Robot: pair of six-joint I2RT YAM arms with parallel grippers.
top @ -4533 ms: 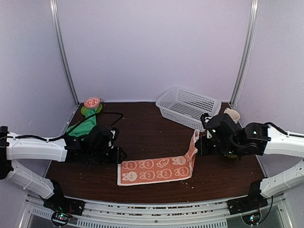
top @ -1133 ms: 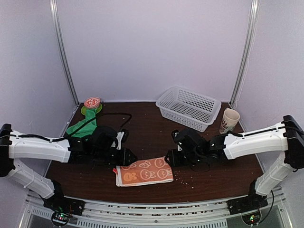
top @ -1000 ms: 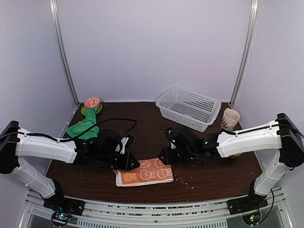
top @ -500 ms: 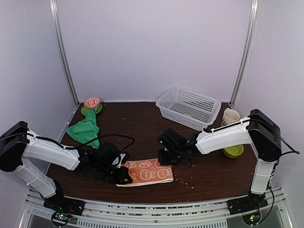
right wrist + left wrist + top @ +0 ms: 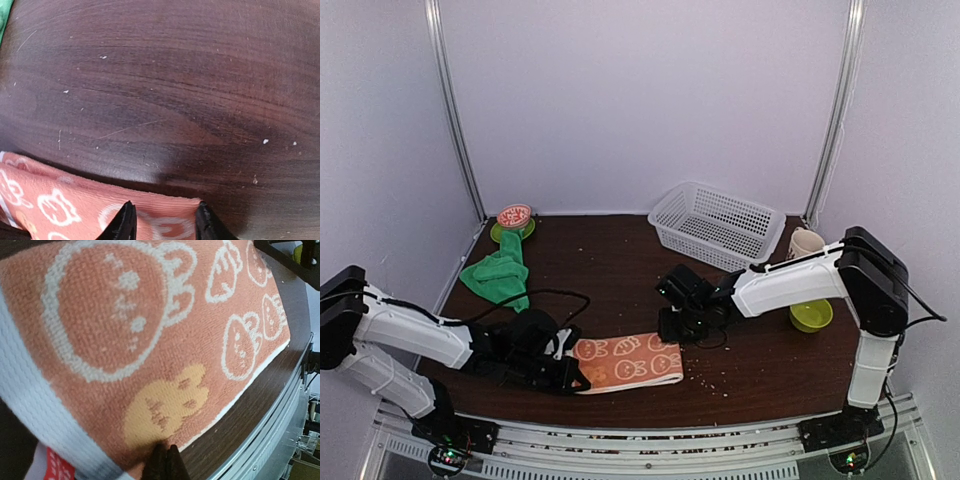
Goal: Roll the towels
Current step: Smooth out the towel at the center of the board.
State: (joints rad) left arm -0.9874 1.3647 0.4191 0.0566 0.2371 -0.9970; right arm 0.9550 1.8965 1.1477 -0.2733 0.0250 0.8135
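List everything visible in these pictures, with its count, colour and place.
bunny towel: one, peach-orange, folded, near middle of table
green towel: one, bright green, crumpled, left side
basket: one, white, far right
cup: one, cream, beside the basket
bowl: one, yellow-green, right edge
round disc: one, red-and-white, on a green dish, far left corner
table: one, dark brown, under everything
left hand: one, black, shut on bunny towel's left end
right hand: one, black, open over bunny towel's far edge
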